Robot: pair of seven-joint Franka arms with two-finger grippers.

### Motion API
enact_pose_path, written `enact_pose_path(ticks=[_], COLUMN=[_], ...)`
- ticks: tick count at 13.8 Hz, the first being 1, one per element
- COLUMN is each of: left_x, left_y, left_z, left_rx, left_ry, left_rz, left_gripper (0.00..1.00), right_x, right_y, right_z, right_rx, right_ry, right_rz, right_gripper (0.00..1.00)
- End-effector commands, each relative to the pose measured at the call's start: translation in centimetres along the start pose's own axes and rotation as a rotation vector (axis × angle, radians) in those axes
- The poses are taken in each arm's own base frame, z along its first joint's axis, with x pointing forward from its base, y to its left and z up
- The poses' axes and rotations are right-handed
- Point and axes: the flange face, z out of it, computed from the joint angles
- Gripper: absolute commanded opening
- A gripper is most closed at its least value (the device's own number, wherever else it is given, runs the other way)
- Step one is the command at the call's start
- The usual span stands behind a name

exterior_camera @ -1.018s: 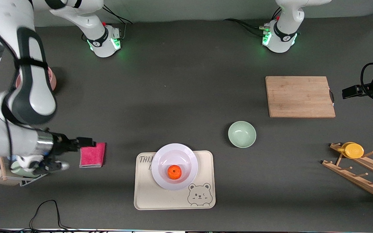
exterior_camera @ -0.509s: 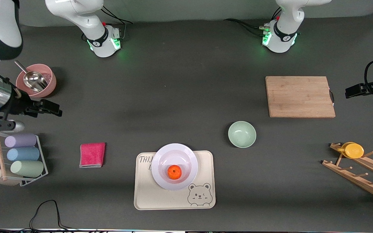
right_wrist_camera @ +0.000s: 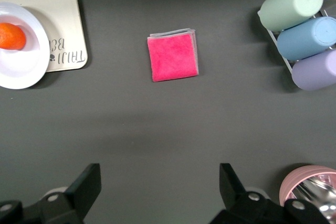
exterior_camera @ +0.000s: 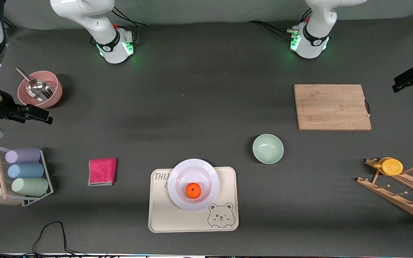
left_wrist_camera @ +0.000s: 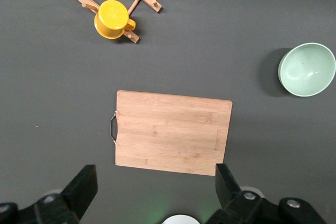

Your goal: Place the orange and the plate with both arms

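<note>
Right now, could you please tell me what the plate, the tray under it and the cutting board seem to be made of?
The plate: smooth, pale lavender-white with a soft sheen, probably plastic or glazed ceramic; the look leaves it open.
The tray: matte cream with a printed bear and lettering, likely plastic or a fibre composite.
The cutting board: light wood or bamboo, shown by its parallel grain strips, with a dark metal-looking handle.

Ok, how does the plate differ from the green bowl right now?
The plate is pale lavender-white, wide and shallow; the green bowl is mint green, smaller and deeper. The plate sits on the cream tray and holds the orange; the green bowl stands empty on the bare table, nearer the left arm's end. Both are round and upright.
</note>
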Motion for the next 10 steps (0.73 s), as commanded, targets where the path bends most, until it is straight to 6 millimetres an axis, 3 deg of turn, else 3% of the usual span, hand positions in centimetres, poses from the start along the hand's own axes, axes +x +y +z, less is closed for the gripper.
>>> enact_pose_path(ticks=[1,10], left_x=[-0.83,-0.67], left_y=[0.31,0.42], left_z=[0.48,0.83], left_rx=[-0.014,-0.013], left_ry=[-0.003,-0.036], left_rz=[0.003,0.021], left_gripper=[1.0,1.0], right_x=[-0.7,-0.7], right_y=[-0.02,0.22], right_z=[-0.28,-0.88], right_rx=[-0.02,-0.046], right_ry=[-0.003,0.01], right_rz=[0.009,-0.029], right_gripper=[1.0,1.0])
